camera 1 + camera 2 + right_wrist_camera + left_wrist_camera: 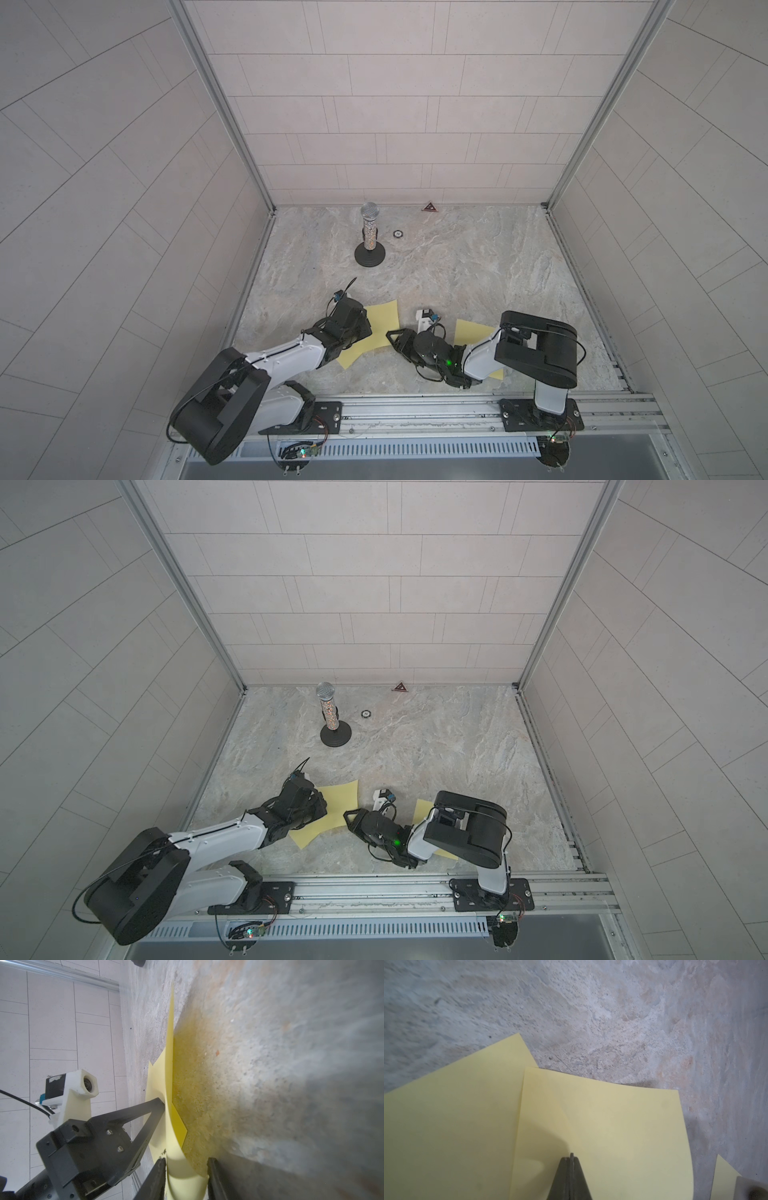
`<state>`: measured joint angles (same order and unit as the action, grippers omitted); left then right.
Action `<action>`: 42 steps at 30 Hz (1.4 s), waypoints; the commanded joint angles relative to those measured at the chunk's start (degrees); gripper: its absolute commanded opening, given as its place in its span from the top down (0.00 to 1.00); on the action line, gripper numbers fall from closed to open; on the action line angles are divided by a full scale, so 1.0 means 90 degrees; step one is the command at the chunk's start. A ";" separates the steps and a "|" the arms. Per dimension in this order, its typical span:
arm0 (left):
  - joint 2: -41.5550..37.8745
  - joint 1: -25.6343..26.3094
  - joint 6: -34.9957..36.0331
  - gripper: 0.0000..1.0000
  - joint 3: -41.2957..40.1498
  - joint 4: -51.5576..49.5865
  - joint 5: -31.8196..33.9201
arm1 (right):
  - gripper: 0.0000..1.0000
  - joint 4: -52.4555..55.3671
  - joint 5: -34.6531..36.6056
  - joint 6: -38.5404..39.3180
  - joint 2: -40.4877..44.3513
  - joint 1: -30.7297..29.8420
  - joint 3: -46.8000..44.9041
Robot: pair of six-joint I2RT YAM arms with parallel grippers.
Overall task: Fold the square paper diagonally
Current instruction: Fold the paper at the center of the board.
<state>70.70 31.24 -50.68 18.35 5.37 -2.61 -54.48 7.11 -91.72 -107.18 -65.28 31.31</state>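
Observation:
The square paper (384, 318), pale yellow, lies on the stone-patterned table left of centre in both top views (343, 796), with one flap turned over the rest. In the left wrist view the flap (612, 1122) overlaps the lower layer (446, 1126). My left gripper (571, 1156) is shut, its tips resting down on the flap. My right gripper (187, 1169) reaches in from the right (391, 334). Its jaws stand a little apart, with the paper's bowed edge (182, 1167) filling the gap and touching both fingers.
A second yellow sheet (471, 332) lies under my right arm. A microphone on a black round stand (369, 237), a small round disc (397, 234) and a dark triangle (430, 207) are at the back. A metal rail (415, 409) runs along the front edge.

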 commanded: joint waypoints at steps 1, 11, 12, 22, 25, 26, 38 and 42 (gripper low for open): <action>0.0204 -0.0034 -0.0077 1.00 -0.0408 -0.1415 0.0135 | 0.59 -0.0545 0.0306 0.0123 -0.0284 -0.0078 0.0160; -0.0108 -0.0032 -0.0190 1.00 -0.0449 -0.1650 0.0330 | 0.60 -0.0450 0.0585 0.0177 -0.0399 -0.0115 0.0277; -0.0119 -0.0034 -0.0196 1.00 -0.0448 -0.1661 0.0359 | 0.60 -0.0404 0.0578 0.0166 -0.0371 -0.0127 0.0247; 0.0010 -0.0033 -0.0234 1.00 -0.0407 -0.1980 0.0763 | 0.65 -0.0053 0.0926 -0.0208 -0.0105 -0.0439 -0.0352; 0.0022 -0.0034 -0.0191 1.00 -0.0393 -0.1963 0.0759 | 0.66 0.0018 0.0959 -0.0137 -0.0094 -0.0501 -0.0320; 0.0011 -0.0033 -0.0190 1.00 -0.0396 -0.1968 0.0772 | 0.67 0.0032 0.0957 -0.0117 -0.0108 -0.0519 -0.0304; -0.0148 -0.0035 -0.0181 1.00 -0.0476 -0.2027 0.0819 | 0.82 0.0010 0.1035 -0.0084 -0.0159 -0.0550 -0.0370; -0.0155 -0.0034 -0.0161 1.00 -0.0504 -0.1950 0.0741 | 0.83 0.0008 0.1021 -0.0035 -0.0199 -0.0516 -0.0326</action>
<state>67.42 31.27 -52.73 17.61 0.16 3.01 -57.45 15.53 -93.01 -108.62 -69.84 28.53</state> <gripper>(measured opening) 0.048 0.174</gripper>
